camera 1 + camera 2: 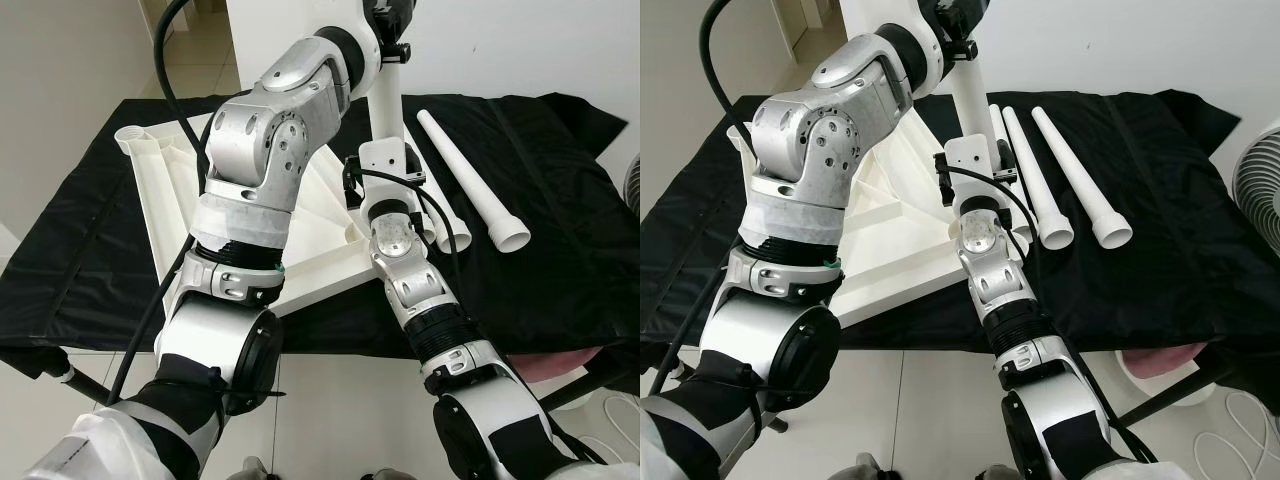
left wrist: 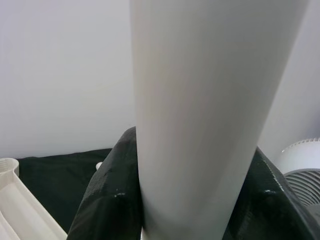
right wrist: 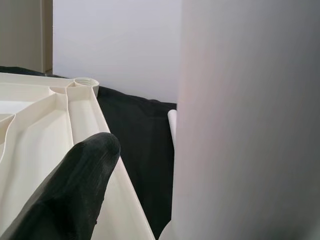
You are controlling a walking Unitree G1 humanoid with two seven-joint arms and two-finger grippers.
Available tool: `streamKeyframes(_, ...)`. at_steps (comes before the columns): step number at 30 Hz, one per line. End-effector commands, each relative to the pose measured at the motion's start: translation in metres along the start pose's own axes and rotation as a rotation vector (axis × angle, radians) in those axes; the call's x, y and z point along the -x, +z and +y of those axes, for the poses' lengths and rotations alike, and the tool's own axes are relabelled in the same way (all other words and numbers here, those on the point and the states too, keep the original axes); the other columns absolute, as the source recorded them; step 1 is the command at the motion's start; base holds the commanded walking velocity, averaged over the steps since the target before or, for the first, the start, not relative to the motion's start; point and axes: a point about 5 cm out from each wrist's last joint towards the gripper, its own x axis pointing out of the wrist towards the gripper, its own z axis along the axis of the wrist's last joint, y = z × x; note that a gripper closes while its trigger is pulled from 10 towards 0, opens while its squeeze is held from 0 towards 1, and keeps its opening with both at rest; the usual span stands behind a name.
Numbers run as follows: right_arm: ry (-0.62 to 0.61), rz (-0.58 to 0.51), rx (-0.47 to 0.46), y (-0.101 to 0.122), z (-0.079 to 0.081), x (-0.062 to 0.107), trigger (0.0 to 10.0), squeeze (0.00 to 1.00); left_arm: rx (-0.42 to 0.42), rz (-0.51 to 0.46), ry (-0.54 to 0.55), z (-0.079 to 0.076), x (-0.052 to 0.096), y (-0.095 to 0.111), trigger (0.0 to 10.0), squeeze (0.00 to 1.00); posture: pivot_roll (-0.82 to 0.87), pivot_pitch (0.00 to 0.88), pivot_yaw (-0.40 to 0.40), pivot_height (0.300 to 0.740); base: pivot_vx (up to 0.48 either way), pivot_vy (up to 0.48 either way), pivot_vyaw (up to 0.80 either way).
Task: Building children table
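The white tabletop [image 1: 170,200] lies upside down on a black-covered table [image 1: 560,250]. A white table leg [image 1: 385,110] stands upright at the tabletop's near right corner. High on this leg, my left gripper [image 2: 190,190] is shut on it, with black fingers [image 2: 110,195] pressed to both sides. My right gripper [image 1: 975,160] is low by the leg's base and open. One of its fingers [image 3: 75,195] stands apart from the leg [image 3: 240,125], over the tabletop's ribbed underside [image 3: 45,115]; the other finger is hidden.
Three loose white legs [image 1: 1075,170] lie side by side on the cloth to the right of the upright one. A round socket [image 1: 130,137] sits at the tabletop's far left corner. A fan [image 1: 1260,190] stands at the right edge. White floor lies below the table's near edge.
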Motion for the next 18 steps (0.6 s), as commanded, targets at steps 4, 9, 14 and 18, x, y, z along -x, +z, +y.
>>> streamKeyframes(4,-0.032,-0.039,0.001,0.0079,0.0041,-0.0040,3.9,0.00,-0.013,-0.020,-0.012,-0.0073,-0.0002,0.0085,10.0,0.00,-0.12,0.020,0.066,0.740,0.000,0.000,0.00)
streamKeyframes(9,-0.060,-0.068,0.021,0.0113,0.0019,-0.0064,1.5,0.00,-0.013,-0.016,-0.012,-0.0082,-0.0005,0.0079,10.0,0.00,-0.12,0.022,0.069,0.740,0.000,0.000,0.00)
streamKeyframes(14,-0.089,-0.058,0.007,0.0111,-0.0006,-0.0081,0.0,0.00,-0.017,-0.013,-0.012,-0.0092,-0.0006,0.0069,10.0,0.00,-0.12,0.022,0.069,0.740,0.000,0.000,0.00)
streamKeyframes(18,-0.098,-0.060,0.015,0.0105,-0.0011,-0.0088,0.0,0.00,-0.030,-0.012,-0.014,-0.0099,-0.0002,0.0059,10.0,0.00,-0.13,0.024,0.071,0.740,0.000,0.000,0.00)
